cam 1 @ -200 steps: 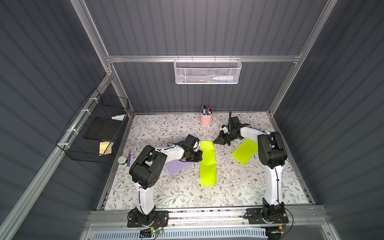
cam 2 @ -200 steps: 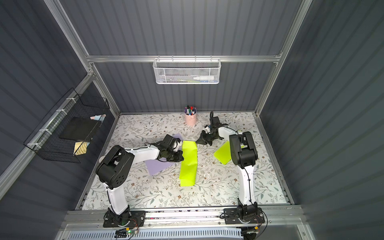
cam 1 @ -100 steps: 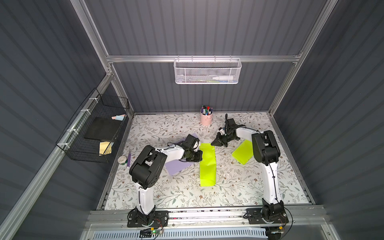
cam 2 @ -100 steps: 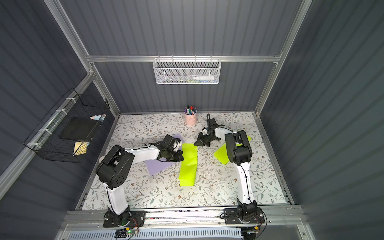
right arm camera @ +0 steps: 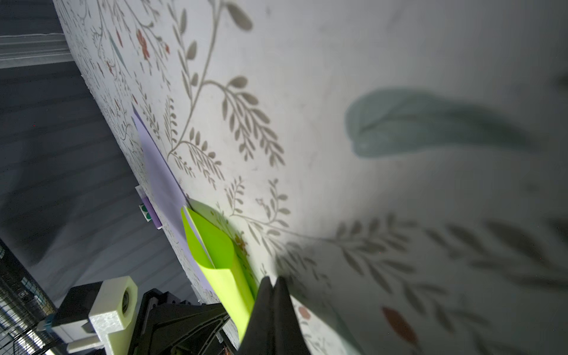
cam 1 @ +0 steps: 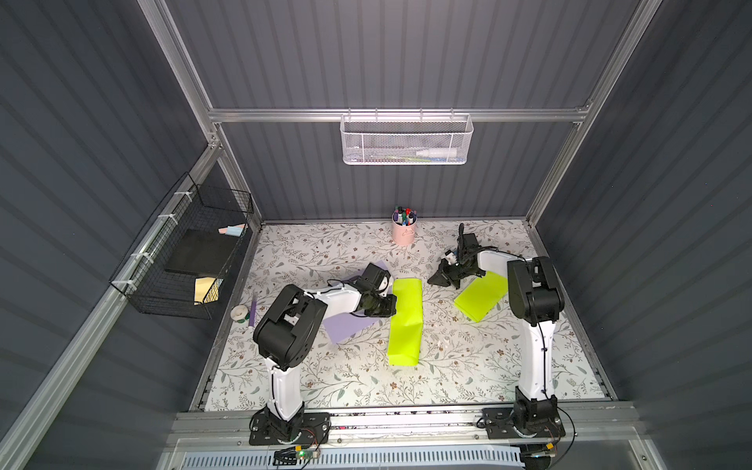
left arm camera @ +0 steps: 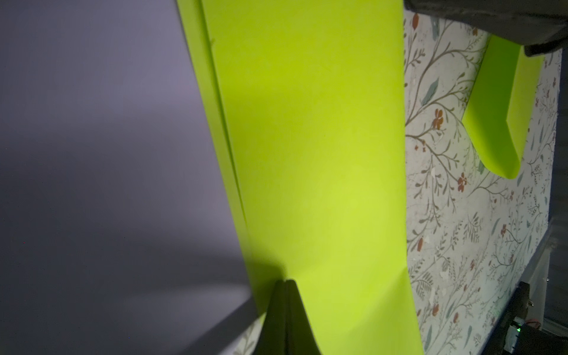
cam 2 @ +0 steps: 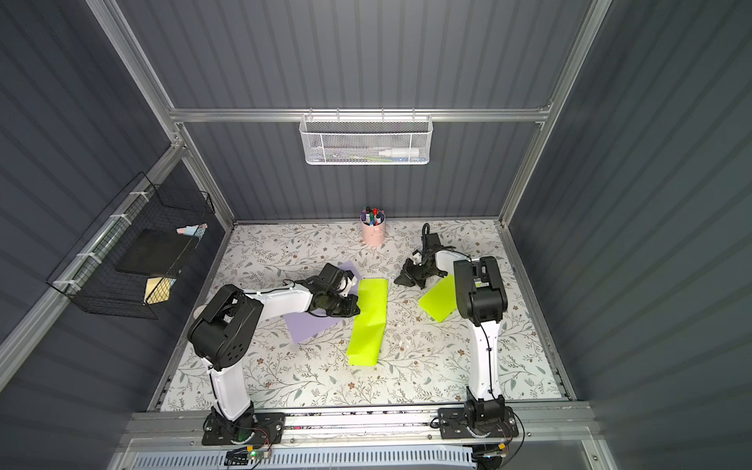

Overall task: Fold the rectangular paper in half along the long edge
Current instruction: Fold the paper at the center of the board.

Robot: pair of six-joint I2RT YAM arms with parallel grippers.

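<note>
The lime-green rectangular paper lies folded into a long narrow strip mid-table, seen in both top views. My left gripper is shut, and its tips rest on the strip near its open long edge, where the two layers sit slightly offset. My right gripper is shut and low over the table, just right of the strip's far end. In the right wrist view its tips hold nothing, and the strip shows end-on with its layers a little apart.
A purple sheet lies under my left arm, beside the strip. A second lime-green sheet lies beneath my right arm. A pink pen cup stands at the back. A tape roll and a purple pen sit by the left wall.
The right arm swung slightly left and came back, and its shut gripper ends close to where it was. The left arm has not moved, but the near end of the folded strip has shifted slightly left.
</note>
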